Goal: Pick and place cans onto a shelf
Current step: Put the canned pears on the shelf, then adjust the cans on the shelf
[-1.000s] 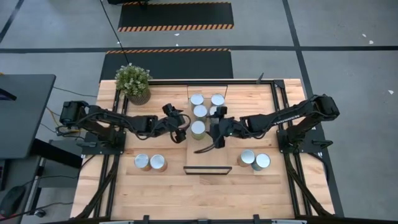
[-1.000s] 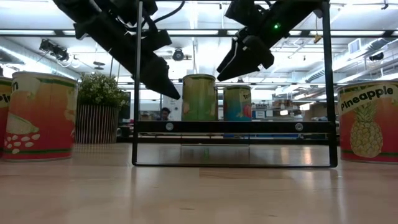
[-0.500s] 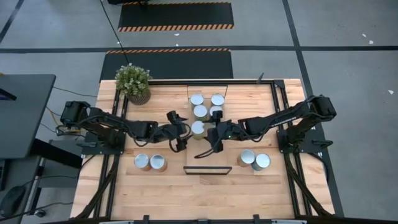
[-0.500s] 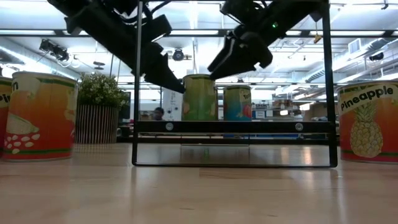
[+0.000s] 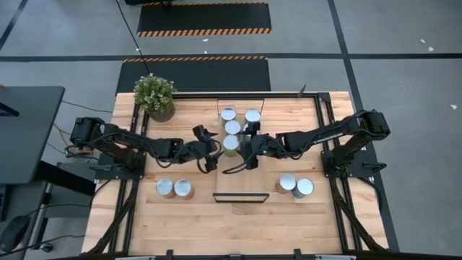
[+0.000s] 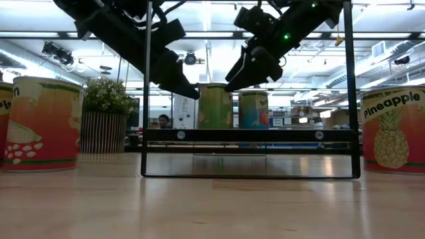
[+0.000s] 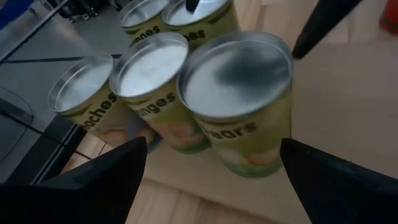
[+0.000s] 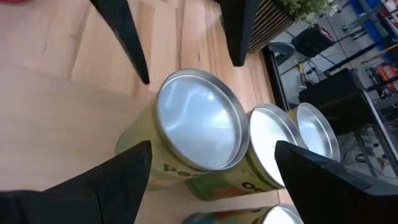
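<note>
From above, the shelf [image 5: 241,180] is seen in the middle of the table with five cans clustered at its far end, and the front can [image 5: 230,143] is flanked closely by the left gripper [image 5: 210,150] and the right gripper [image 5: 247,150]; two more cans stand on the table at each side. A clash between the arms is risked, since both are crowded on that one can. In the low view, both grippers hang just above the can [image 6: 215,105], so a knock could tip it off the board. From the left wrist, the fingers are spread wide around the can [image 7: 236,106], its neighbours touching behind; these could be shoved. From the right wrist, wide fingers likewise frame the same can [image 8: 198,127].
</note>
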